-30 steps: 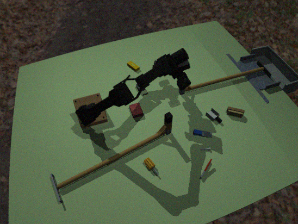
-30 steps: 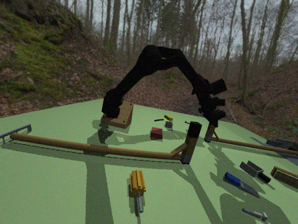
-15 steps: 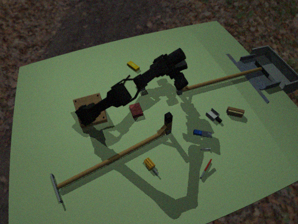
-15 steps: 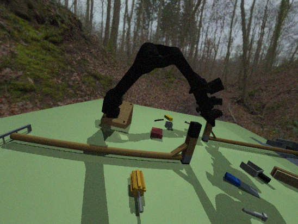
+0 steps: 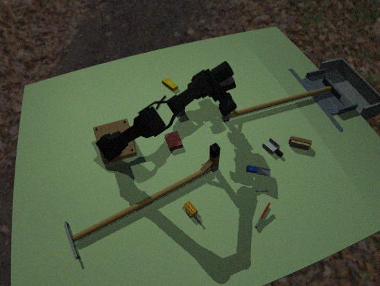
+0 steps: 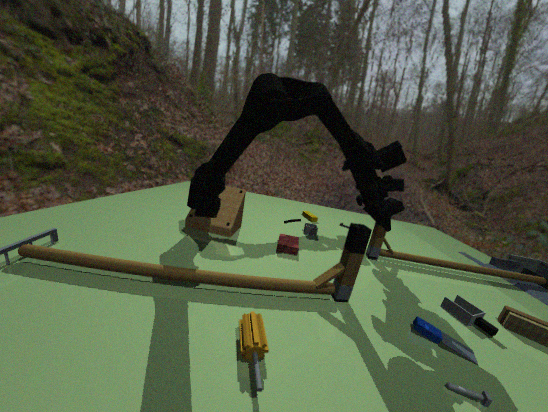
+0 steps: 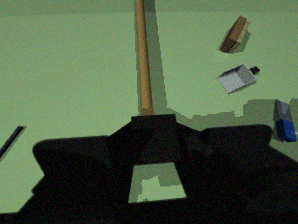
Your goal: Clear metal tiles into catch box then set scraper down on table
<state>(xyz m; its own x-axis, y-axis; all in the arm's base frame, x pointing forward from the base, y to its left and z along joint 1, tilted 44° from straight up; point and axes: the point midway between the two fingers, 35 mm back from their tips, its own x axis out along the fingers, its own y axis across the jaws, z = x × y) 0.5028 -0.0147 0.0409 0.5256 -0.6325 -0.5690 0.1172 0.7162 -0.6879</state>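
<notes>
My gripper [image 5: 227, 112] [image 6: 380, 235] [image 7: 149, 122] is low over the table and shut on the upright grip of the long scraper. Its wooden shaft [image 5: 277, 101] [image 6: 450, 265] [image 7: 142, 60] lies along the table toward the far right. The scraper's dark blade [image 5: 334, 91] stands at the far end of the steel bench plate [image 5: 324, 104], at the mouth of the grey catch box [image 5: 360, 80] [image 6: 522, 262]. No metal tile shows on the bare part of the plate. The box's inside is empty.
A second long wooden tool [image 5: 145, 203] [image 6: 150, 270] lies in front, its black-topped grip [image 5: 214, 153] [image 6: 355, 250] upright. Around it lie a red block [image 5: 173, 140], yellow block [image 5: 170, 83], yellow screwdriver [image 5: 191, 209], blue knife [image 5: 256, 169] [image 7: 285, 125], grey box [image 5: 272, 146] and brown block [image 5: 300, 142].
</notes>
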